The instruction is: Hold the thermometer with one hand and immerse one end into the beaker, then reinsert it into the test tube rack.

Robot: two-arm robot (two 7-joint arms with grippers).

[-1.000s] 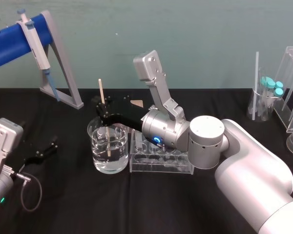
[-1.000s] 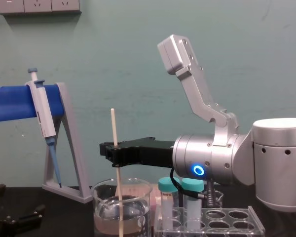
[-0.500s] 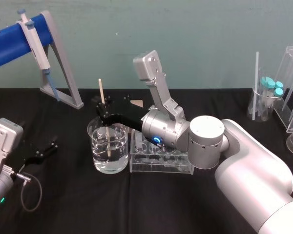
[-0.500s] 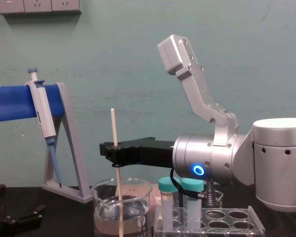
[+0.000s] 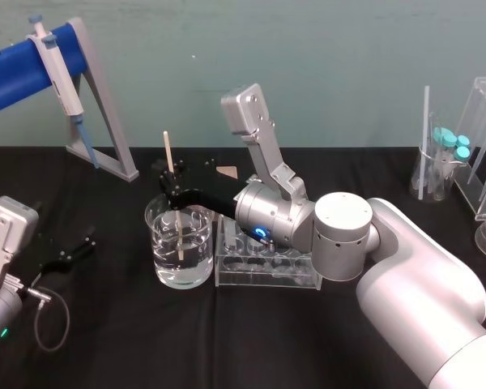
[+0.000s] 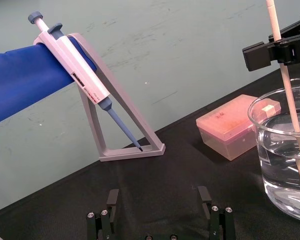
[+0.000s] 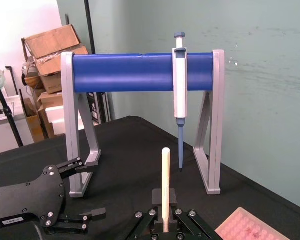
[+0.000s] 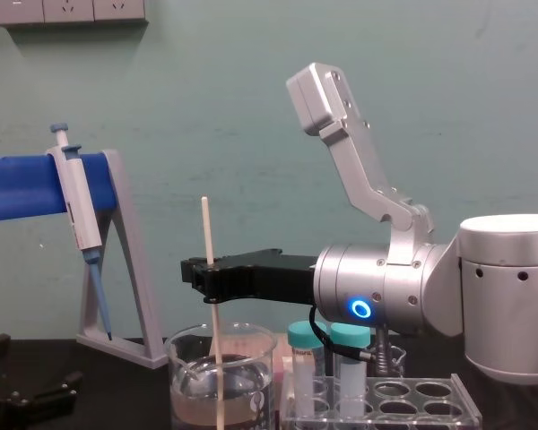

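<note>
The thermometer (image 5: 169,154) is a thin cream rod standing nearly upright, its lower end dipped in the water of the large clear beaker (image 5: 155,239). My right gripper (image 5: 172,188) is shut on the rod just above the beaker's rim; the chest view shows the same grip (image 8: 211,273) on the thermometer (image 8: 207,228) over the beaker (image 8: 184,376). The clear test tube rack (image 5: 267,274) sits right beside the beaker, under my right wrist. My left gripper (image 5: 74,250) is held open above the table at the left, apart from the beaker; its fingers (image 6: 111,199) stand wide with nothing between them.
A grey pipette (image 5: 53,61) hangs on the grey stand with a blue bar (image 5: 105,121) at the back left. A pink box (image 6: 230,132) lies behind the beaker. Two teal-capped tubes (image 8: 305,340) stand in the rack. Glassware and a clear stand (image 5: 449,166) are at the far right.
</note>
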